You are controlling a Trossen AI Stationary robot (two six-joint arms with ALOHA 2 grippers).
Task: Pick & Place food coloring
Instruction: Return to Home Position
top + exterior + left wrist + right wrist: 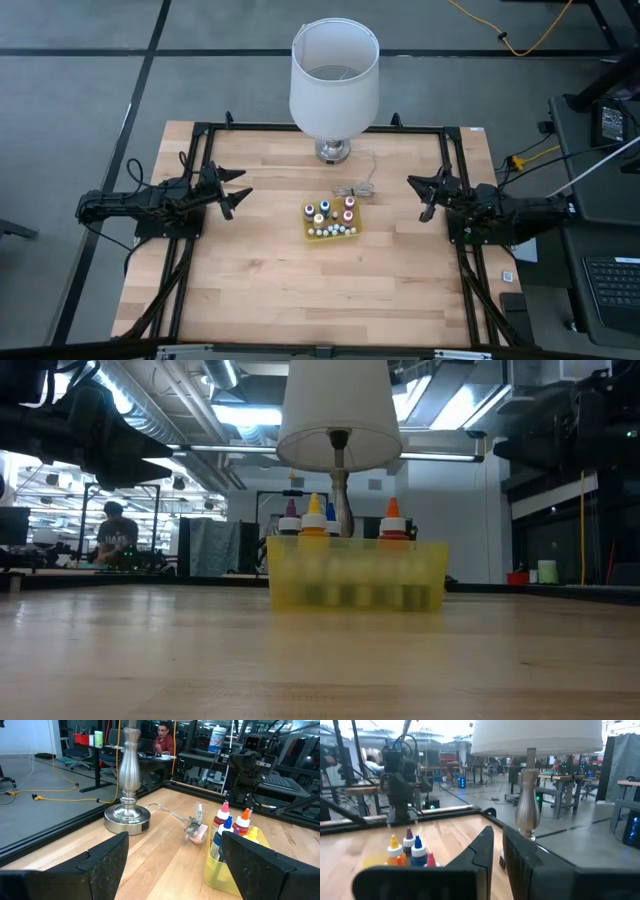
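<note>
— What is on the table point(300, 300) right now?

— Largest first: the white-shaded lamp point(335, 75) stands at upper centre of the high view. Its cord point(358, 188) curls on the wood just below its base. My two arms lie at the side edges, well apart from the middle.

— And the thing you are here for?

— The yellow bin point(357, 232) sits at the centre of the frame, near the lamp's base. The food coloring bottles point(330, 213) stand inside it, the taller capped ones toward the upper side and the tiny pale ones along the lower edge. I see no bottle loose on the wood.

— Your hands?

— My left gripper point(238, 192) is at centre left, pointing at the bin. Its fingers point(107, 855) are spread wide with nothing between them. My right gripper point(418, 196) is at centre right, facing the bin from the other side. Its fingers point(480, 845) are drawn nearly together, only a thin slit showing, and they hold nothing.

— So which step is this?

— As I judge it, the placing is done and I am going to my rest pose.

— What does the next move ask of you?

— Very little. I only need to settle each arm at its own side. I should keep both grippers away from the bin, the cord and the lamp so nothing gets nudged.
</note>
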